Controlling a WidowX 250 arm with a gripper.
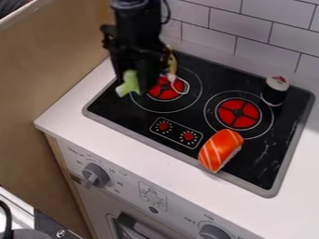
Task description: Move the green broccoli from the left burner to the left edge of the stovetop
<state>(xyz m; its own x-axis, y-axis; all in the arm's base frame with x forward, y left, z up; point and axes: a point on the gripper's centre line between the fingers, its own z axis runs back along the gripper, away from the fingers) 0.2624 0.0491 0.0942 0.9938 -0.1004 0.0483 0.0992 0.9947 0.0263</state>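
Note:
The black gripper (144,77) hangs down over the left burner of the black stove top (187,116), in the upper left of the view. A pale green piece (129,84) with a whitish end shows against its left side. On its right side a yellowish and white thing (172,65) is partly hidden behind it; whether the two belong together I cannot tell. An orange toy sushi with white stripes (220,149) lies at the stove top's front edge, below the right burner (238,113). A black and white sushi roll (275,91) stands at the right burner's back right.
The white counter (118,133) frames the stove top, with knobs (96,175) on the oven front below. White wall tiles (240,25) rise behind. A tan panel (44,65) stands at the left.

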